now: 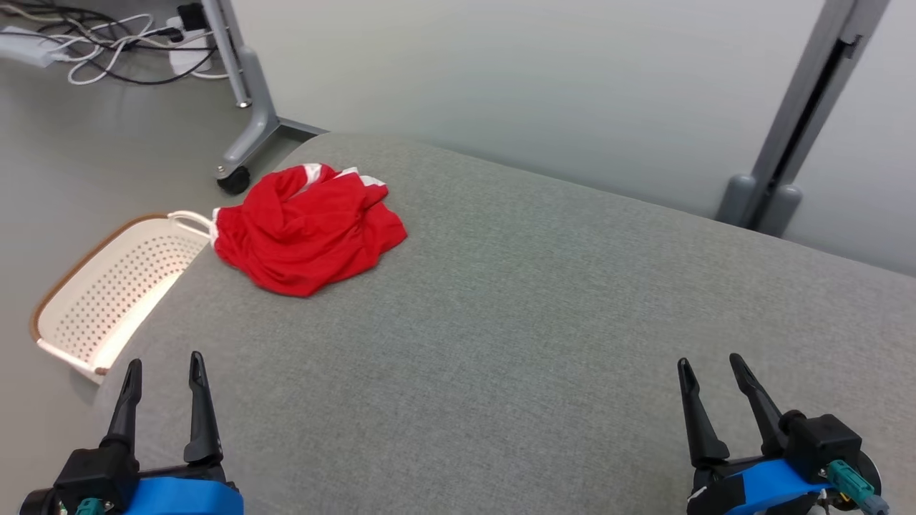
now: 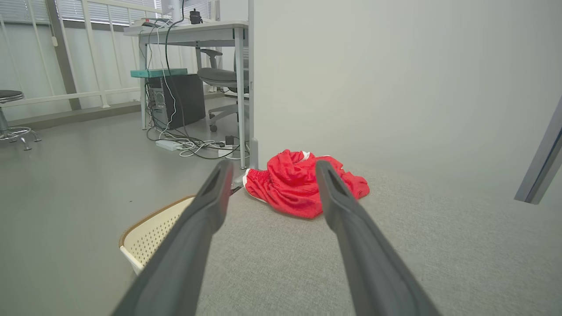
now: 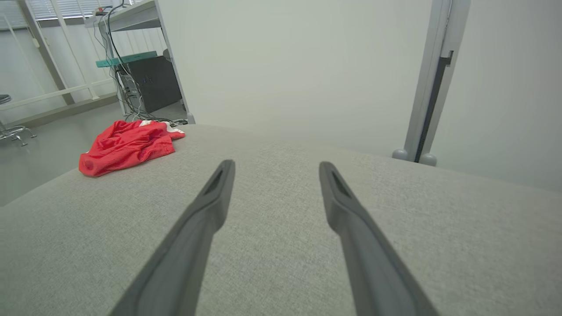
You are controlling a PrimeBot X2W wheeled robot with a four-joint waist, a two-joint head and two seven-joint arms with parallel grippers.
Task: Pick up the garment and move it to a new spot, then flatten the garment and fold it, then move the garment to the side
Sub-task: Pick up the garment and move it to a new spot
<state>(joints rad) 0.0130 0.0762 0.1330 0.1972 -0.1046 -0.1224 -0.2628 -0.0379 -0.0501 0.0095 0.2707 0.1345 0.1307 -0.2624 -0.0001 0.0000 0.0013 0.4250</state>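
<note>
Opening stage of the task, nothing yet lifted. The grey padded surface (image 1: 537, 322) spreads across the head view. The red garment (image 1: 308, 229), trimmed in white, lies crumpled in a heap near the surface's far left corner, touched by neither arm. A white perforated basket (image 1: 107, 300) stands on the floor just beside that left edge. The left gripper (image 1: 164, 361) and the right gripper (image 1: 708, 361) hang above the near edge, jaws spread wide and holding nothing, both well apart from the cloth. The step in hand is judged to be the first pickup. The next move calls for a reach forward, probably by the nearer left arm, and a pinch on a raised fold.
</note>
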